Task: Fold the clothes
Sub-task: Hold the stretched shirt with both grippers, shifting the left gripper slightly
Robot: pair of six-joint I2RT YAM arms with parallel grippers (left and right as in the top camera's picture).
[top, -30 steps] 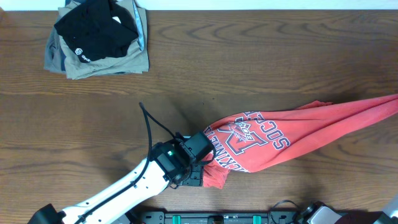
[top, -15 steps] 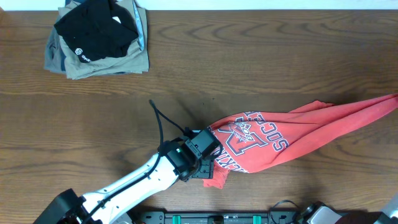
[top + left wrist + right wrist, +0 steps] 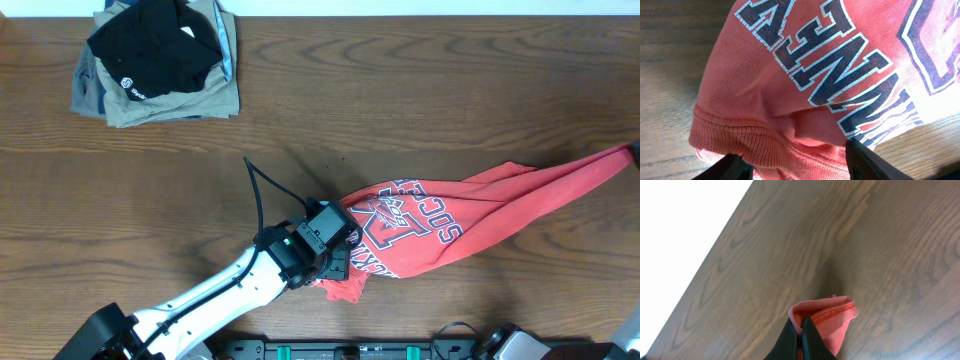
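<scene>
The clothes, a red-orange T-shirt (image 3: 440, 225) with white and navy lettering, lie stretched from the front middle of the table up to the right edge. My left gripper (image 3: 338, 268) is at the shirt's lower left end. In the left wrist view its two black fingers (image 3: 867, 160) stand apart on either side of the bunched ribbed collar (image 3: 765, 145), with the T-shirt (image 3: 790, 75) filling the view above. My right gripper (image 3: 801, 325) is shut on a folded hem of the T-shirt (image 3: 832, 315), held above the wood. In the overhead view it is almost entirely past the right edge.
A pile of folded garments sits at the back left corner, a black one (image 3: 150, 50) on top of a khaki-grey one (image 3: 190, 100). The left arm (image 3: 210, 295) and its cable reach in from the front left. Bare wooden table (image 3: 420, 90) lies behind the shirt.
My left gripper has moved right onto the shirt's collar end and its jaws have narrowed a little. The shirt's right end has moved slightly left, into view.
</scene>
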